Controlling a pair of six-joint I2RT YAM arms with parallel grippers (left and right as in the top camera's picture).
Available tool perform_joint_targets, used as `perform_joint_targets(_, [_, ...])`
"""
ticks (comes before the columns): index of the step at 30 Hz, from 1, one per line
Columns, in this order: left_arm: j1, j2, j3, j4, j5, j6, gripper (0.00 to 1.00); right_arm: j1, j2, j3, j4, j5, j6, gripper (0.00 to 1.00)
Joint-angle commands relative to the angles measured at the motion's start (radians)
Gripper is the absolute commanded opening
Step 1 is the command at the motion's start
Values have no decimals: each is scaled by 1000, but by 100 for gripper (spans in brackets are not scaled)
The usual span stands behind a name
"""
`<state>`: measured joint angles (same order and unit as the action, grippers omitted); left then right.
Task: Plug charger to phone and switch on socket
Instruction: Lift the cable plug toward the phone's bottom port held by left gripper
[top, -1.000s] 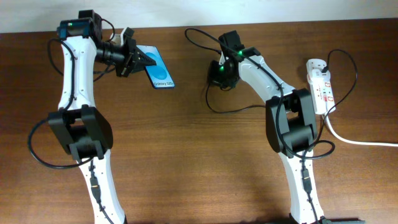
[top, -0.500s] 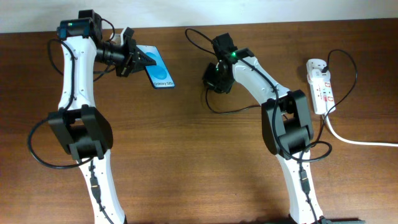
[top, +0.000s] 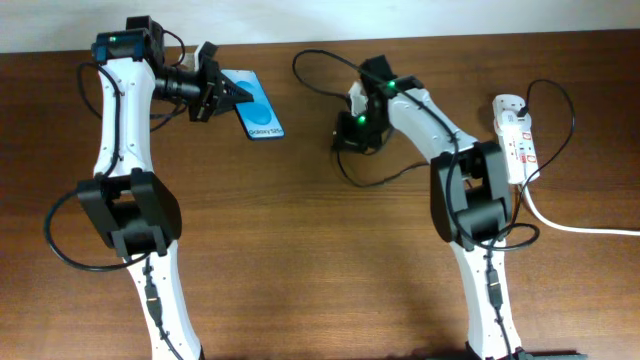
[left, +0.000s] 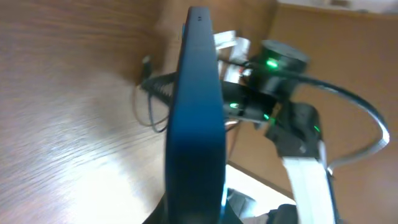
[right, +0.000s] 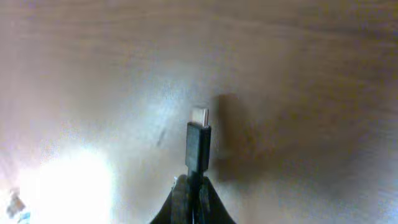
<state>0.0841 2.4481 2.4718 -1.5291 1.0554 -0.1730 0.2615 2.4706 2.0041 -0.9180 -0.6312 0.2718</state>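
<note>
My left gripper (top: 222, 93) is shut on the phone (top: 256, 107), a slim black-framed slab with a bright blue screen, held at the back left of the table. In the left wrist view the phone (left: 194, 118) shows edge-on, rising from between the jaws. My right gripper (top: 343, 133) is shut on the charger (right: 199, 149); its black plug body and small metal tip stick out past the fingertips (right: 181, 202) above the wood. The thin black charger cable (top: 320, 58) loops behind the right arm. The socket (top: 516, 135), a white strip with red-marked switches, lies at the right.
A thick white cord (top: 575, 226) runs from the socket off the right edge. A black cable (top: 552, 110) arcs over the socket. Brown wooden tabletop (top: 300, 250) spreads between the two arm bases.
My right gripper has closed onto the charger plug and shifted slightly, its wrist turning. The cable loop behind it has moved a little. The left arm and phone have barely moved.
</note>
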Motion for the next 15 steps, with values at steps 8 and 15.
perform_joint_targets(8, [-6,-13,12,-37,494,325,0,-71,-439,-7,-337,-345,-485,5])
perform_joint_targets(15, [-6,-13,12,-68,501,349,0,-73,-694,-204,-366,-323,-521,5])
